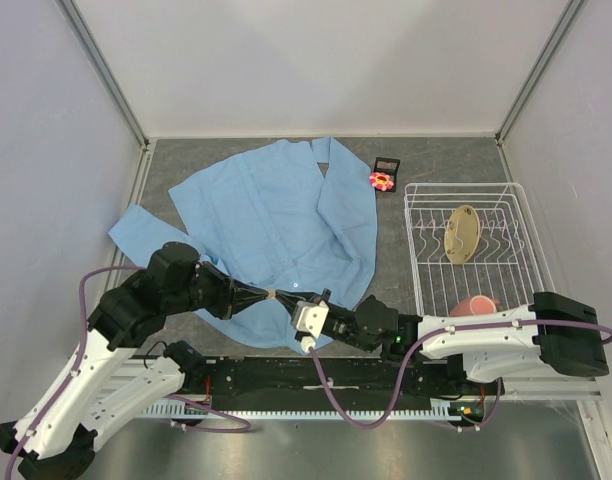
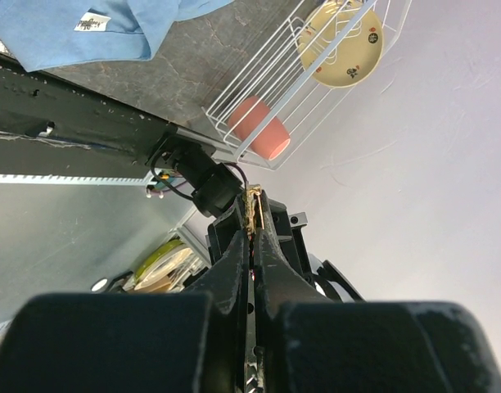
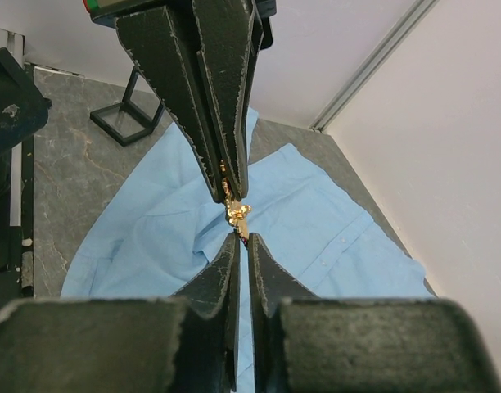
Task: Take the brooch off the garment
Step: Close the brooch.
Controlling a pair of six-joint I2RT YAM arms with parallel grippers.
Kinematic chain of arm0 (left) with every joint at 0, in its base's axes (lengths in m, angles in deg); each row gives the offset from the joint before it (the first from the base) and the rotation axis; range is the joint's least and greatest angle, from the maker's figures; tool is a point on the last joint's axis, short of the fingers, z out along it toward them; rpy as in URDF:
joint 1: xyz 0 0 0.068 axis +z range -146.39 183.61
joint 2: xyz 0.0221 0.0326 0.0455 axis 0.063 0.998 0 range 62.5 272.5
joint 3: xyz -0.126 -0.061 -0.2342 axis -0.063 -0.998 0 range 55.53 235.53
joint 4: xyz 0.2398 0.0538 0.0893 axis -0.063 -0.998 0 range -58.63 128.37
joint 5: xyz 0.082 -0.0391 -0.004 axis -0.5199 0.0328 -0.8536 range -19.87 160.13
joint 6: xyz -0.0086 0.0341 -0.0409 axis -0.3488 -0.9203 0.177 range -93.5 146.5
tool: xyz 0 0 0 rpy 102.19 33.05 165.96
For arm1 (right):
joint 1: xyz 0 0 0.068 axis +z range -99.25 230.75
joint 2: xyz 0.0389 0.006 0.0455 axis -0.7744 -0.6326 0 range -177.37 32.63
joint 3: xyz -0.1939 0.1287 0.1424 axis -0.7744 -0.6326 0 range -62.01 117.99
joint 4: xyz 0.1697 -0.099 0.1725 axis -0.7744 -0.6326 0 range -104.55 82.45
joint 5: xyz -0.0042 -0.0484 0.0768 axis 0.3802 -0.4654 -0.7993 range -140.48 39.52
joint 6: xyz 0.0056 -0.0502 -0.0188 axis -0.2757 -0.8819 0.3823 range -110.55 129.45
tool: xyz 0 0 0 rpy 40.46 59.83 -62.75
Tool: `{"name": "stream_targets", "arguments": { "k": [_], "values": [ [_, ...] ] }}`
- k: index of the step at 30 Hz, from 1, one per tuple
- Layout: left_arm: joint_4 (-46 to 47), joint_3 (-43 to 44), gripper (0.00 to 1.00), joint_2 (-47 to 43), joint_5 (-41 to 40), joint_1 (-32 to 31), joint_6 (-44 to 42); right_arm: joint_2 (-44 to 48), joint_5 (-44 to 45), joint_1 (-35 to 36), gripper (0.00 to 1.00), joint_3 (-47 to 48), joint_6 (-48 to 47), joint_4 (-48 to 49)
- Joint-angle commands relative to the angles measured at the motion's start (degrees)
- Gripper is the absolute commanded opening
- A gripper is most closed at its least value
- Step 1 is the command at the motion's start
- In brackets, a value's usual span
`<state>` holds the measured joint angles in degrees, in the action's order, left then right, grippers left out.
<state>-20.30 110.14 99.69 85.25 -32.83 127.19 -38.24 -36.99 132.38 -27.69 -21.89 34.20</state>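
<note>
The light blue shirt lies spread on the table and also shows in the right wrist view. The pink flower brooch sits on a small black stand just right of the shirt, apart from both grippers. My left gripper and right gripper meet tip to tip above the shirt's near edge. Both are shut on a small gold emblem, the left from one end, the right from the other. The left gripper shows the emblem at its tips. The shirt's white neck label is visible.
A small black stand holds the brooch. A white wire rack at the right holds a yellowish plate and a pink cup. Enclosure walls close in the back and sides.
</note>
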Motion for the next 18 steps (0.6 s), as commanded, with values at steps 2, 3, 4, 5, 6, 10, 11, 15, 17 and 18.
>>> {"name": "stream_targets", "arguments": {
  "k": [2, 3, 4, 5, 6, 10, 11, 15, 17, 18],
  "values": [
    [2.07, -0.38, 0.02, 0.08, 0.62, 0.15, 2.06, -1.72, -0.49, 0.47, 0.05, 2.85, 0.22, 4.38],
    [2.68, -0.56, 0.02, -0.1, 0.62, 0.15, 1.45, -1.99, -0.05, 0.47, 0.0, 3.2, 0.57, 4.3],
    [4.95, -1.08, 0.02, -0.27, 0.44, 0.15, 0.57, -1.99, 0.73, 0.47, 0.0, 3.46, 1.96, 4.12],
    [6.45, -1.17, 0.02, -0.8, -0.6, 0.15, -3.0, -1.82, 1.52, 0.38, 0.0, 3.47, 3.37, 3.69],
    [8.38, -1.09, 0.07, -0.98, -1.4, 0.15, -6.17, -1.64, 2.49, 0.29, 0.0, 3.47, 4.34, 3.07],
    [5.25, 6.18, 0.7, 0.25, -8.42, 0.15, -23.14, -0.85, 3.82, -0.94, 0.0, 2.42, 11.28, -0.09],
    [3.67, 7.08, 0.76, -0.18, -12.44, 0.15, -27.86, -0.59, 3.99, -1.81, 0.0, 2.33, 14.51, -0.79],
    [7.93, 9.71, 0.95, -6.15, -18.8, 0.15, -42.9, -1.98, -0.21, -5.85, 0.0, 2.41, 24.89, -2.2],
    [8.93, 12.35, 0.96, -5.47, -18.46, 0.15, -51.85, -5.39, -6.97, -9.7, 0.0, 3.02, 32.94, -1.51],
    [9.28, 14.19, 0.97, -4.5, -17.58, 0.15, -54.95, -7.07, -9.25, -10.86, 0.0, 4.85, 35.18, -1.5]
  ]
}}
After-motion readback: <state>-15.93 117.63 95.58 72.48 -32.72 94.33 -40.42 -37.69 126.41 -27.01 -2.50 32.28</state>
